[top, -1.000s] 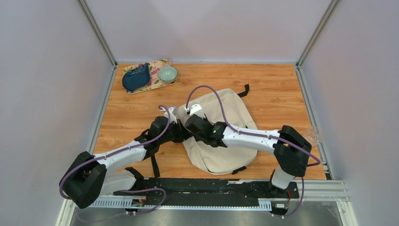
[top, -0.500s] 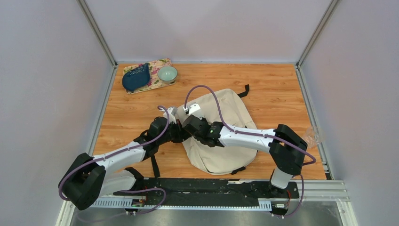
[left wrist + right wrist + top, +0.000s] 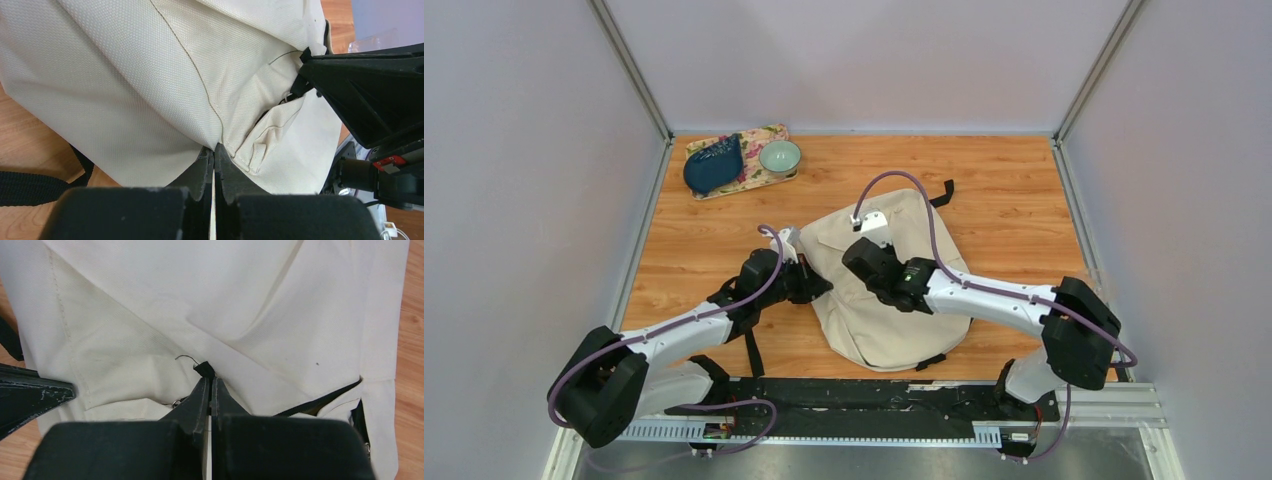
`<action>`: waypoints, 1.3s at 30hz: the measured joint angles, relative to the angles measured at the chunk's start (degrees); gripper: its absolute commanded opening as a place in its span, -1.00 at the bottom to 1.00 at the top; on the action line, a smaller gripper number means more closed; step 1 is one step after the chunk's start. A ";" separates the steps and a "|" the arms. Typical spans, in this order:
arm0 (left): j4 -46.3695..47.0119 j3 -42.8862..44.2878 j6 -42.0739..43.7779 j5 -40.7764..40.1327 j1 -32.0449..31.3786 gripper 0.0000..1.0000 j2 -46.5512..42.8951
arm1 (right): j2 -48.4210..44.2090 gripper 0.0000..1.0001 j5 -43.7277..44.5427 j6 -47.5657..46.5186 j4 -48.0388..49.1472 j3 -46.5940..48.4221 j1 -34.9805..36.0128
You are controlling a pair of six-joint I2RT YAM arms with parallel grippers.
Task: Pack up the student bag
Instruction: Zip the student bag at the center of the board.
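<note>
Cream student bag [image 3: 879,335] is seen from above, lying flat on the wooden table [image 3: 1004,190].
In the left wrist view, the left gripper [image 3: 214,150] is shown pinched on its fabric; in the right wrist view, the right gripper [image 3: 210,382] is shown clamped on a black zipper pull [image 3: 204,369].

Bag [image 3: 879,335] of matt cream cloth, coarse even weave, strap [image 3: 30,187] of black woven webbing, zip tab [image 3: 204,369] black cloth with a loose thread, desk [image 3: 1014,200] of smooth orange-brown wood grain, left pincer [image 3: 214,150] and right pincer [image 3: 210,382] matt black plastic, lightly scuffed, bowl [image 3: 780,157] at upper left glossy.
</note>
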 measured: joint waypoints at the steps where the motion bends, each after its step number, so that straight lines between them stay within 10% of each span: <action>1: 0.02 0.00 0.00 0.02 0.00 -1.00 0.00 | -0.52 -1.00 -0.04 0.26 0.00 -0.59 -0.17; 39: -0.70 -1.60 0.46 1.33 2.89 -1.00 -3.69 | -15.28 -1.00 1.49 7.02 -0.15 -12.04 -8.37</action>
